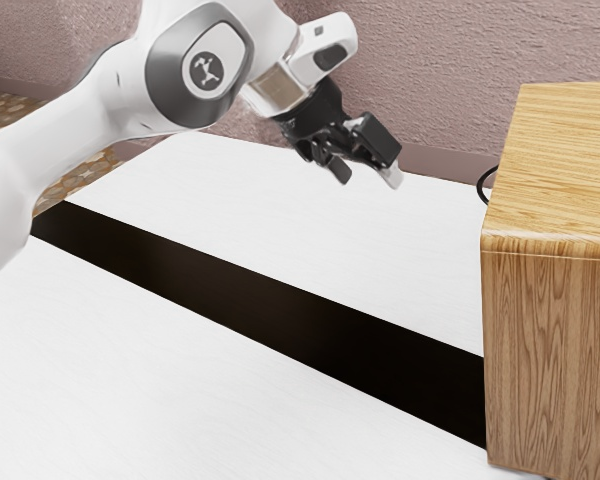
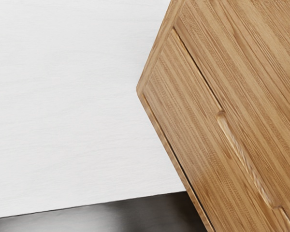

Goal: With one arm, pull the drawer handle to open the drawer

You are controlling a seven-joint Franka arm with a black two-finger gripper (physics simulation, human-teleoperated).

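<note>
White table (image 1: 230, 220) bears a cropped cabinet (image 1: 550, 250), handle (image 2: 239, 152) showing.

Drawer cabinet (image 1: 555, 280) on the table (image 1: 230, 220)

Cropped at the edges
The cabinet (image 1: 550, 260) runs past the exterior view's right and lower edges; the drawer front (image 2: 198, 130) is cropped in the wrist view.

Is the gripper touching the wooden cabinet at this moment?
Apart. The exterior view shows bare table between the gripper and the cabinet.
</note>
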